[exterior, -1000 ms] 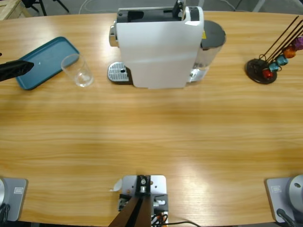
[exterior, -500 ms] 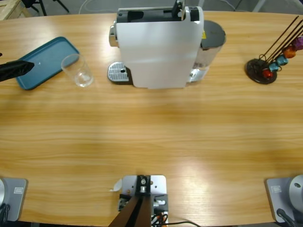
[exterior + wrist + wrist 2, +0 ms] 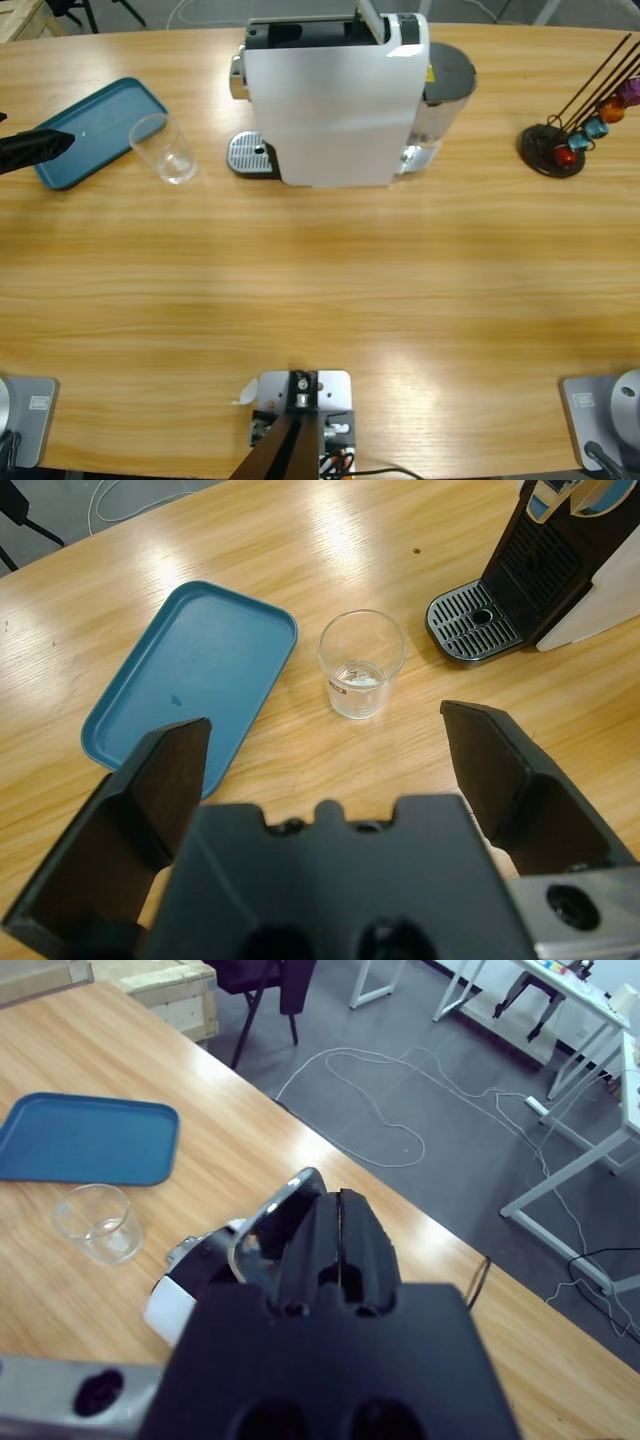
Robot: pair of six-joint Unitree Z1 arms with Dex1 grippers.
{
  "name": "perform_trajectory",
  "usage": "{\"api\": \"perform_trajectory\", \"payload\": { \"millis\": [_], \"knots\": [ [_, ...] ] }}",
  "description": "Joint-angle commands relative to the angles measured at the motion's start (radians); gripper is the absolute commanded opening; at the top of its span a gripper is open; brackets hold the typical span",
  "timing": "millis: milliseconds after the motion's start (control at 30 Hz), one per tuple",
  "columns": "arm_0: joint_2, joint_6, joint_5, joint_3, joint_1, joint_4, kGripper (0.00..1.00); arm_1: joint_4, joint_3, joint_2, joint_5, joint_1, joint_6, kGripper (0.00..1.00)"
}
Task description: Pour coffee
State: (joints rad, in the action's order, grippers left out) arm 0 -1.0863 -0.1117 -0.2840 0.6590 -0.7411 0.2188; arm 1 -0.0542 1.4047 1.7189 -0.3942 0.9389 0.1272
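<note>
The white coffee machine (image 3: pixel 335 100) stands at the table's far middle, its drip grille (image 3: pixel 250 155) facing left. An empty clear glass (image 3: pixel 165 150) stands on the wood between that grille and a blue tray (image 3: pixel 95 130). My left gripper (image 3: pixel 40 146) comes in at the left edge over the tray's near corner. In the left wrist view it (image 3: pixel 325 723) is open, with the glass (image 3: pixel 362 665) a little beyond its jaws. My right gripper (image 3: pixel 335 1205) is shut, its tip against the machine's silver lever (image 3: pixel 270 1230), which stands raised (image 3: pixel 368 15).
A black capsule stand (image 3: pixel 555 145) with coloured capsules sits at the far right. A grey water tank (image 3: pixel 450 75) is at the machine's right end. Bare wood fills the near half of the table. Beyond the far edge are grey floor, cables and desk legs.
On top of the machine the black tip seen earlier is gone and the silver lever now stands up. The left gripper, glass and tray have not moved.
</note>
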Motion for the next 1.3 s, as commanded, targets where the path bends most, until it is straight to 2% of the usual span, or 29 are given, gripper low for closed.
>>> {"api": "perform_trajectory", "payload": {
  "millis": [33, 567, 967, 1300],
  "knots": [
    [-0.027, -0.008, -0.012, -0.025, -0.006, 0.002, 1.000, -0.011, -0.056, 0.110, 0.011, 0.047, -0.009, 0.000],
    [-0.041, -0.008, -0.011, -0.024, -0.006, 0.005, 1.000, 0.099, -0.136, 0.224, 0.046, 0.063, -0.058, 0.000],
    [-0.053, -0.008, -0.011, -0.023, -0.006, 0.009, 1.000, 0.244, -0.315, 0.258, 0.057, 0.063, -0.115, 0.000],
    [-0.055, -0.008, -0.011, -0.022, -0.006, 0.013, 1.000, 0.249, -0.326, 0.266, 0.064, 0.058, -0.126, 0.000]
  ]
}}
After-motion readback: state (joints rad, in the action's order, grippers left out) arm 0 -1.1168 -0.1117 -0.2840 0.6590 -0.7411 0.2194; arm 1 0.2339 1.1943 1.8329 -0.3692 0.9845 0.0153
